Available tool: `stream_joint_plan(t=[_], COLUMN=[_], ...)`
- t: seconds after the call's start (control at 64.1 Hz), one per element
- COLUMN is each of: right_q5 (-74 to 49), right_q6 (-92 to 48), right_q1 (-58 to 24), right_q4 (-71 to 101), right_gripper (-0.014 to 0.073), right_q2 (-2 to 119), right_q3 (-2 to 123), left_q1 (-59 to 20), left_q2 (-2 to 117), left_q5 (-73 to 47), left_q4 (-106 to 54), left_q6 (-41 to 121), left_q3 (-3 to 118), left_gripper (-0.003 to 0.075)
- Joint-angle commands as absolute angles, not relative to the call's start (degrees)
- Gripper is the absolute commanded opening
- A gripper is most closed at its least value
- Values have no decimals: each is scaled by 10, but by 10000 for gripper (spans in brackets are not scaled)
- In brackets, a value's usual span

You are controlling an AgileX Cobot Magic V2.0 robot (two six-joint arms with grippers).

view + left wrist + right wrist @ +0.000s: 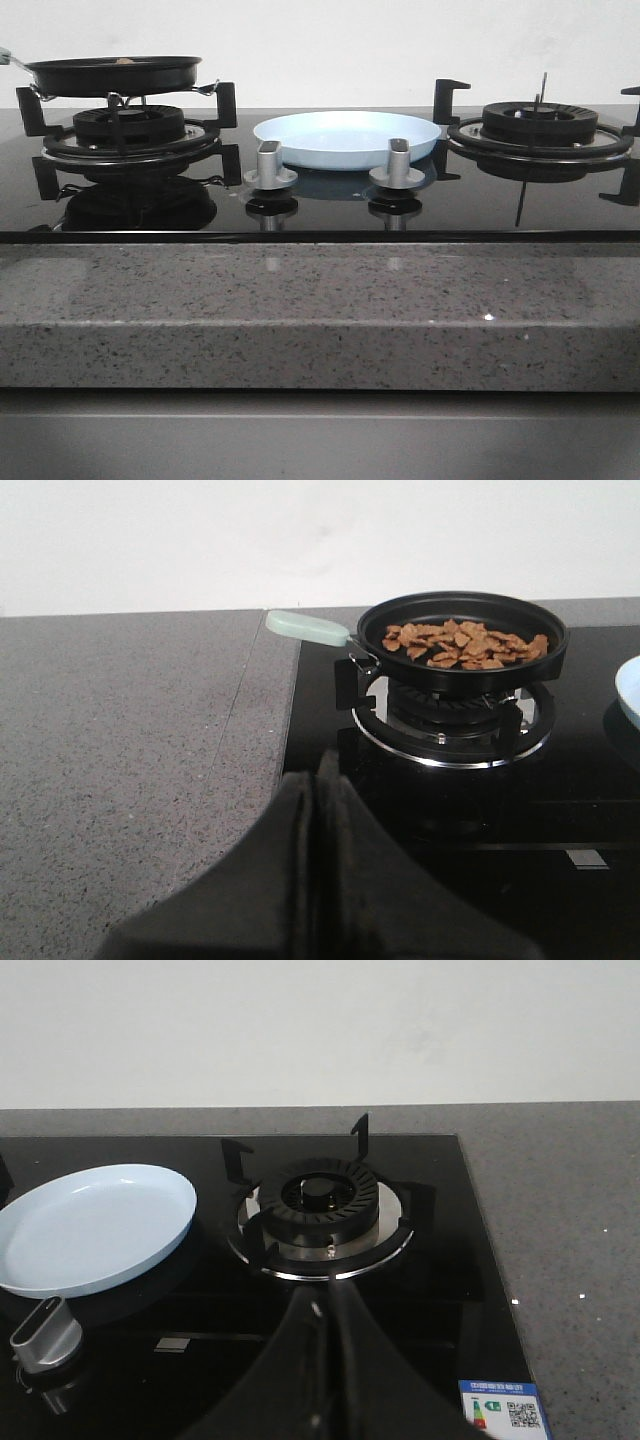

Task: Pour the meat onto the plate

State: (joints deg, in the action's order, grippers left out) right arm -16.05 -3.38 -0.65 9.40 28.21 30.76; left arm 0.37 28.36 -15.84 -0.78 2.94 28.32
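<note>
My left claw (315, 800) clenched empty, right claw (330, 1325) too | meat (462, 645) in pan (460, 630), handle (308, 627) ungrasped | risk: small handle slipping, tilt spilling short of plate (347, 139)

Black frying pan (112, 73) on left burner (130, 125), pale-blue plate (347, 138) between burners, two knobs (270, 162) in front.

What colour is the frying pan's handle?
Pale mint green handle, clearest in the left wrist view.
</note>
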Motion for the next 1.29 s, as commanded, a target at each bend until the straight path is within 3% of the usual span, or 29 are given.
stream_joint_plan(t=[0.0,0.078,0.125,0.265,0.328,0.874,1.279], right_q5=[-128,-134,-136,-138,-138,-142,-396], right_q6=[-34,-34,-34,-34,-34,-34,-34], right_q1=[-6,-6,-6,-6,-6,-6,-60], right_q4=[89,89,89,89,89,109,126], right_gripper=[1,99,192,512,577,589,589], right_q2=[288,288,288,288,288,315,617], right_q3=[330,330,330,330,330,344,638], left_q1=[4,4,4,4,4,4,4], left_q2=[289,289,289,289,289,289,289], left_q5=[-108,-108,-108,-110,-107,-105,-105], left_q4=[-13,-13,-14,-55,-61,-61,-61], left_q6=[24,24,24,24,24,24,24], left_q3=[305,305,305,305,305,305,305], left_gripper=[3,90,183,571,646,657,657])
